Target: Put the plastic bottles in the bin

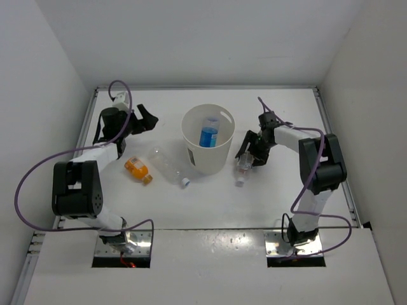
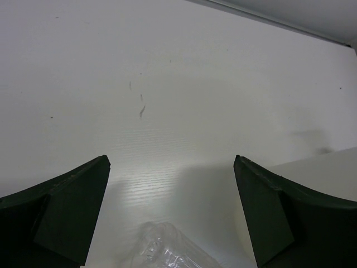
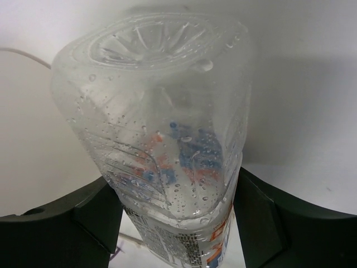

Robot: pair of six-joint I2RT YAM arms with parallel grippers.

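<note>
From above: bin (image 1: 210, 159) upright at mid-desk (image 1: 210, 206), cream-white, small printed label on its near wall, too small to read. Inside it, blue bottle (image 1: 209, 132) with blue cap, upright. Left of bin, clear bottle (image 1: 168, 166) flat on desk, white cap toward the near edge. Further left, just beside it, orange bottle (image 1: 137, 168) on its side. Right of bin, close to its wall, other clear bottle (image 1: 242, 170) in right pincer (image 1: 249, 152), white cap down toward desk; whether touching desk, cannot tell. Left pincer (image 1: 145, 121) beyond orange bottle, left of bin, apart from both.

Left wrist: left pincer (image 2: 172, 162) spread wide, dark fingers (image 2: 72, 206) at either lower corner, only bare desk between them. At bottom edge, part of clear bottle (image 2: 167, 248), crinkled, below and clear of both fingers. Pale surface at right edge; bin or not, cannot tell.

Right wrist: right pincer (image 3: 174, 178) clamped on other clear bottle (image 3: 162, 111), one dark finger (image 3: 67, 223) pressed against each side. Moulded star-shaped base toward the camera, droplets all over the inner wall. Lower down, a wrapped label in blue and red-orange, with a block of fine black print; no word or brand legible.
</note>
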